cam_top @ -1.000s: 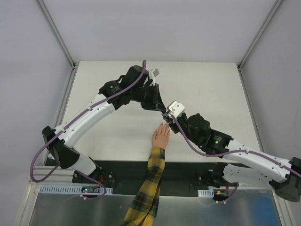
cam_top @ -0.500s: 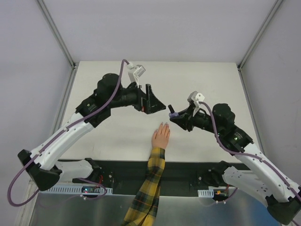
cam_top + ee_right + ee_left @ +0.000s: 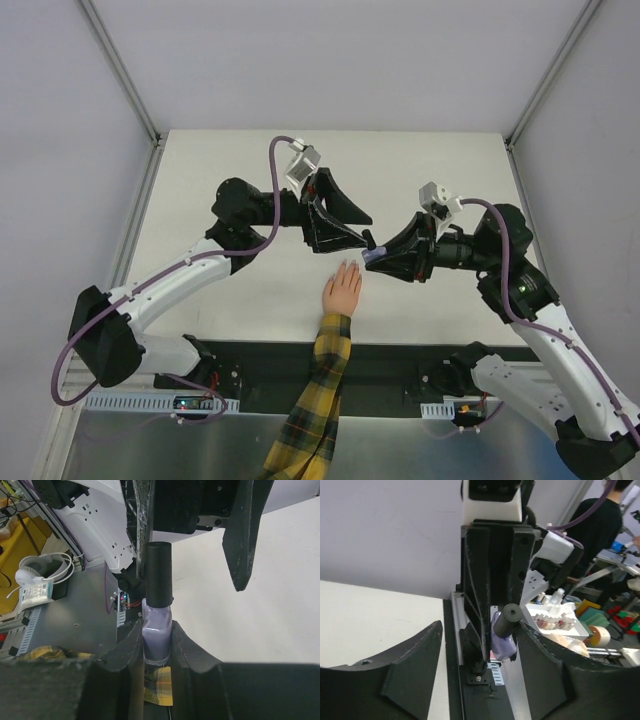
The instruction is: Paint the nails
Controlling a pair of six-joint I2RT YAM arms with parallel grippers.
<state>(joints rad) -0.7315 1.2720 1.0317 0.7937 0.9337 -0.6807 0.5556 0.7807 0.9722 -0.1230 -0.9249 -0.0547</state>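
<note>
While the bottle [image 3: 502, 641] is clenched in the right tool [image 3: 156, 641], its cap [image 3: 511, 614] could be clipped off-centre by the spread left tool [image 3: 362, 232].

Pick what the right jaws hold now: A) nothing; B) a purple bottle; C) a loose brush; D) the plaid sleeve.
B: the right gripper's jaws are shut on the purple bottle, whose black cap points toward the left gripper with its jaws open.
</note>
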